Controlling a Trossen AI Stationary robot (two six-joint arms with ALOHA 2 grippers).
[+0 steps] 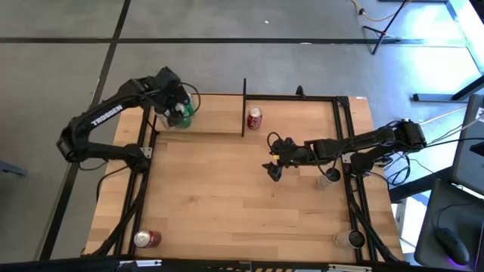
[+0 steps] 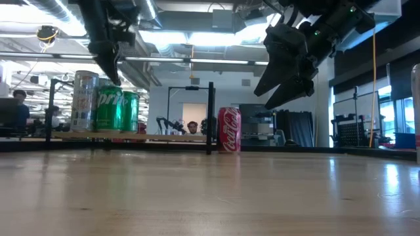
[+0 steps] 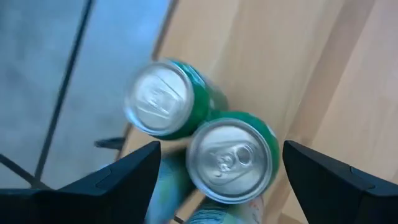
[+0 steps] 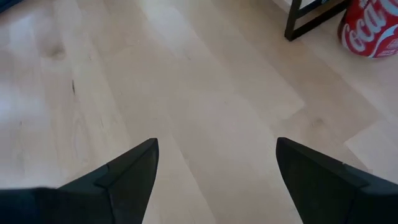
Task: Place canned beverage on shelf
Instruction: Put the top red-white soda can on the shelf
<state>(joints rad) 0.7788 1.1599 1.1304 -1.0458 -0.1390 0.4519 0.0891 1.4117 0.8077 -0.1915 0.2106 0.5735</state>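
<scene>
Two green cans [image 3: 161, 98] [image 3: 233, 158] and a silver one [image 2: 84, 99] stand upright on the shelf [image 1: 215, 125], a light-wood board at the table's far left. My left gripper [image 1: 178, 106] hovers open just above them, pointing steeply down, its fingers [image 3: 124, 177] either side of the nearer green can without touching it. A red cola can [image 1: 255, 117] stands upright on the tabletop just right of the shelf's black post [image 1: 244, 106]. My right gripper [image 1: 274, 157] hangs open above the table's middle right, short of the red can [image 4: 373, 31], nothing between its fingers.
Another red can [image 1: 147, 239] stands at the near left corner. Two pale cans [image 1: 329, 177] [image 1: 354, 239] stand along the right side. Black frame rods [image 1: 344, 128] edge the table. Bare wood [image 1: 219, 196] lies between the arms.
</scene>
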